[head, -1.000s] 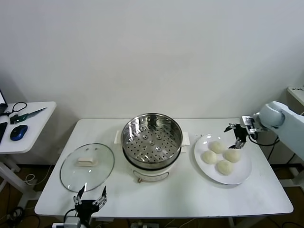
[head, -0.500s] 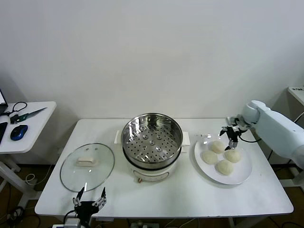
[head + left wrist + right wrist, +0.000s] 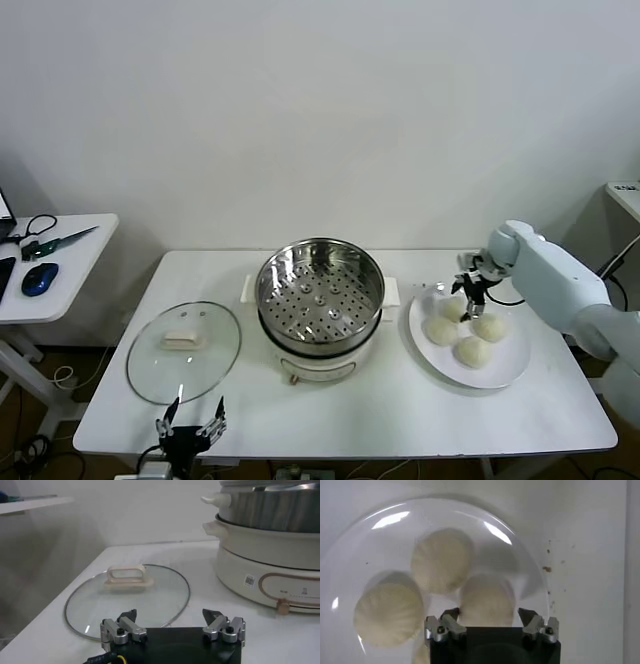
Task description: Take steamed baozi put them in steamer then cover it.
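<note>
The wide white rectangular desk [image 3: 400, 410] carries everything. At its middle stands the steamer [image 3: 320, 300], a round shiny steel pot with a perforated steel tray inside, seated on a white base with side handles; its tray holds nothing. On the robot's left of it, lying flat on the desk, is the cover [image 3: 184, 350], a round clear glass lid with a metal rim and a cream-white rectangular handle, apart from the pot. On the robot's right of the steamer sits a flat round white plate [image 3: 515, 365], and on it lie the four steamed baozi [image 3: 472, 351], small smooth domed cream-white buns clustered close together.

The right gripper [image 3: 470, 293] hangs over the plate's far side, directly above the bun farthest back; in the right wrist view its jaws stand apart, one on either side of that bun [image 3: 487, 602], not yet pressed against it. The left gripper [image 3: 190, 428] waits at the desk's near edge, just in front of the cover, jaws spread wide with nothing between them.
</note>
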Tool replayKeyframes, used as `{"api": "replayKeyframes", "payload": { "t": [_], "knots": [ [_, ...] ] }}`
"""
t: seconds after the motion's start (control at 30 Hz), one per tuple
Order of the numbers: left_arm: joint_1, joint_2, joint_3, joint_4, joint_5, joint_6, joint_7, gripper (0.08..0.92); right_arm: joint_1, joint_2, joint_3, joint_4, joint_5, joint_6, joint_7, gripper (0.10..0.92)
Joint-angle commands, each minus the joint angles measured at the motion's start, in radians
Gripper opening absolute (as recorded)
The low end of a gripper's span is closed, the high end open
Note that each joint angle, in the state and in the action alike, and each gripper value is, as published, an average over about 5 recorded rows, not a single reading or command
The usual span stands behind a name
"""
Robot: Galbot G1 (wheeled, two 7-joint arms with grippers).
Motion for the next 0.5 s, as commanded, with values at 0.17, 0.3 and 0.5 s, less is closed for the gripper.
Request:
{"api": "replayKeyframes", "payload": {
  "t": [0.17, 0.3, 0.5],
  "knots": [
    [0.003, -0.002, 0.001, -0.008, 0.003, 0.005, -0.003, 0.823, 0.067, -0.018, -0.065, 0.059, 0.066, -0.004, -0.012, 0.646],
    [0.004, -0.002, 0.002, -0.010, 0.003, 0.004, -0.005, 0.823, 0.282, -0.082, -0.318, 0.244, 0.252, 0.006, -0.013, 0.645],
    [0.009, 0.003, 0.006, -0.009, 0.007, 0.001, -0.011, 0.823, 0.778, -0.065, -0.737, 0.554, 0.532, 0.156, 0.001, 0.645]
  ]
}}
